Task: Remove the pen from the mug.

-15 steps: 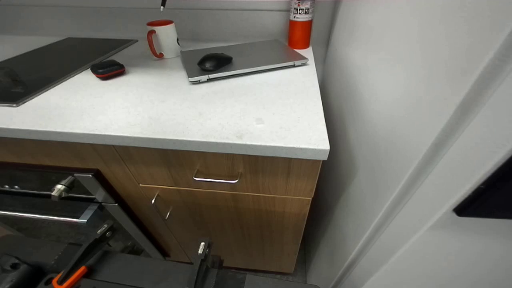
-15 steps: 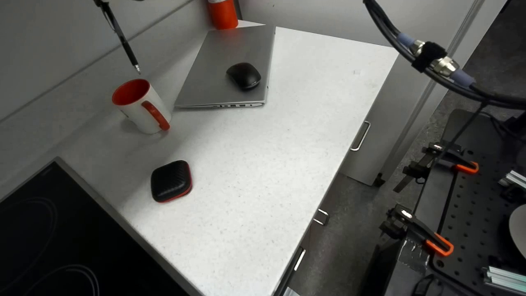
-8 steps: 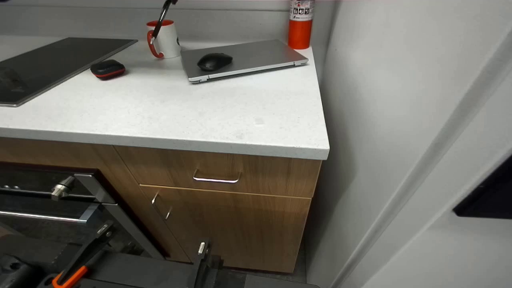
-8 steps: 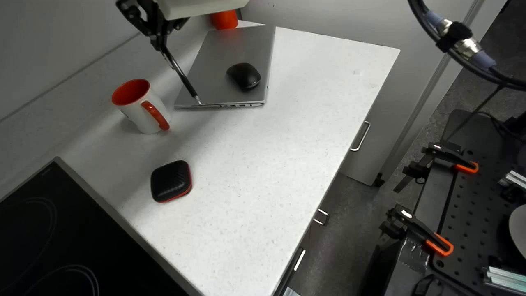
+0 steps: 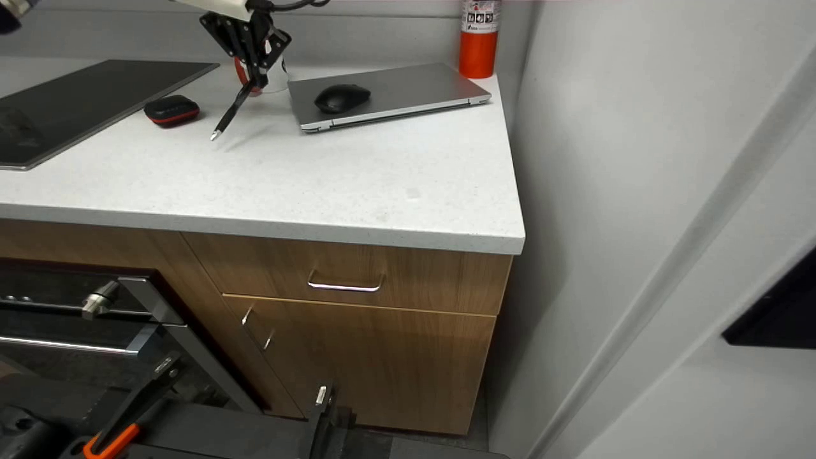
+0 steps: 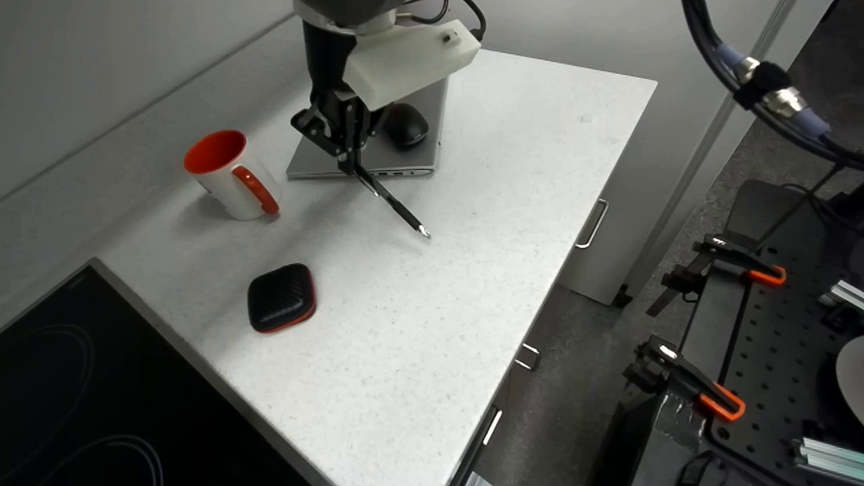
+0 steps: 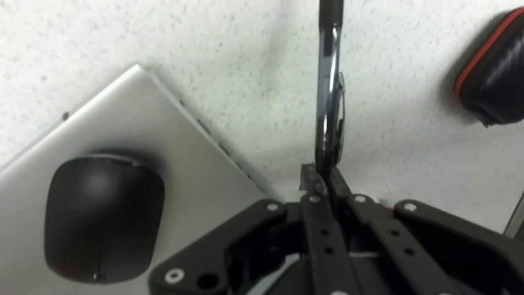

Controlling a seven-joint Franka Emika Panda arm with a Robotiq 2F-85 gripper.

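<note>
The pen (image 6: 398, 208) is thin and black with a silver tip. My gripper (image 6: 349, 165) is shut on its end and holds it tilted, tip outward, over the white counter. The same hold shows in the other exterior view, with the gripper (image 5: 257, 78) and the pen (image 5: 231, 116). In the wrist view the pen (image 7: 326, 94) runs up from between the fingertips of the gripper (image 7: 325, 174). The white mug (image 6: 236, 179) with red inside and red handle stands upright near the wall, apart from the pen. In an exterior view the gripper partly hides the mug (image 5: 276, 79).
A closed grey laptop (image 5: 408, 86) with a black mouse (image 5: 342, 99) on it lies beside the mug. A black case with red trim (image 6: 281, 298) lies nearer the cooktop (image 6: 81, 378). A red canister (image 5: 477, 54) stands at the back corner.
My gripper has come down into view and moved with the pen from above the mug, away from the wall, to over the open counter. The mug has not moved.
</note>
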